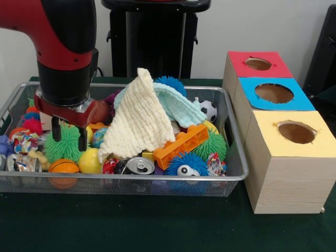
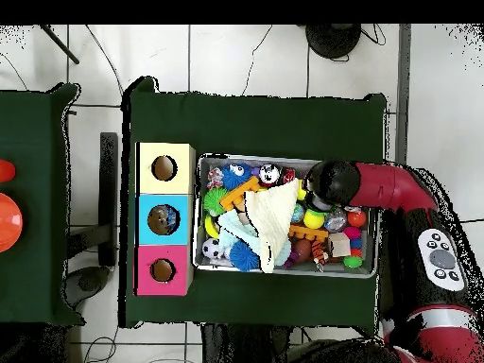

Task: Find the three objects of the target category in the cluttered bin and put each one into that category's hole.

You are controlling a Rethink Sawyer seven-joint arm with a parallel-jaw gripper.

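Dark green table [image 1: 157, 226], wire bin [image 1: 233, 173] of toys, cream cloth [image 1: 139, 118] heaped centrally, my gripper [image 1: 69, 137] spread empty above green spiky ball [image 1: 63, 148], three holed boxes [image 1: 286, 152] alongside.

One wire-mesh metal bin [image 1: 233, 176] sits on the table. At its 3 o'clock stand three wooden boxes, each with one round hole: one red-topped [image 1: 260, 64], one blue-topped [image 1: 274, 93], one yellow-topped [image 1: 296, 132]. Inside the bin lie two cloths, one cream waffle-weave [image 1: 139, 122] and one pale mint [image 1: 181, 107]. Spiky rubber balls number at least four: two green [image 1: 62, 147] [image 1: 212, 144] and two blue [image 1: 186, 164] [image 1: 169, 82]. Two orange plastic bricks [image 1: 184, 144], at least two drink cans [image 1: 140, 166], one small football [image 1: 209, 110].
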